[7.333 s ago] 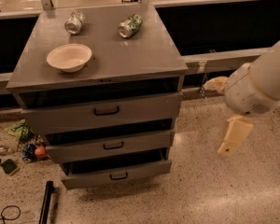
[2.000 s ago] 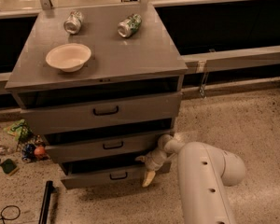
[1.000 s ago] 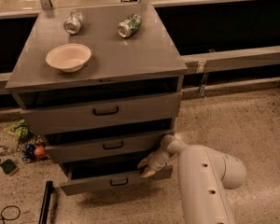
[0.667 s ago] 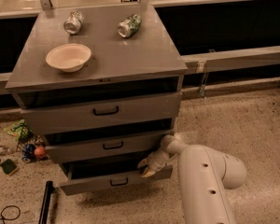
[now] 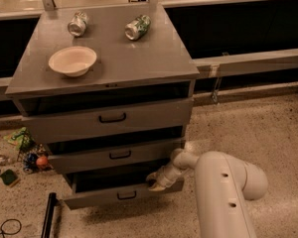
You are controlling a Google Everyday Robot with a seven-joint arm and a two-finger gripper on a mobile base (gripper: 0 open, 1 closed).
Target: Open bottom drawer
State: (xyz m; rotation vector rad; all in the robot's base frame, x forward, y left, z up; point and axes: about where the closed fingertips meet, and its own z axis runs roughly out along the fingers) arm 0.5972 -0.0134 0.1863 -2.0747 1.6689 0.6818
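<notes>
the bottom drawer (image 5: 97, 198) has slid further out of the cabinet (image 5: 149, 68); the gripper (image 5: 156, 182), earlier up beside the cabinet's right, is now at the drawer's top edge.

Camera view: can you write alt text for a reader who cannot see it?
The robot's gripper sits at the top edge of the bottom drawer, which stands partly open, on a grey three-drawer cabinet. A bowl and two cans lie on its top.

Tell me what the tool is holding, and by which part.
The tool sits on the top front edge of the bottom drawer, right of its handle; an actual grip cannot be told.
</notes>
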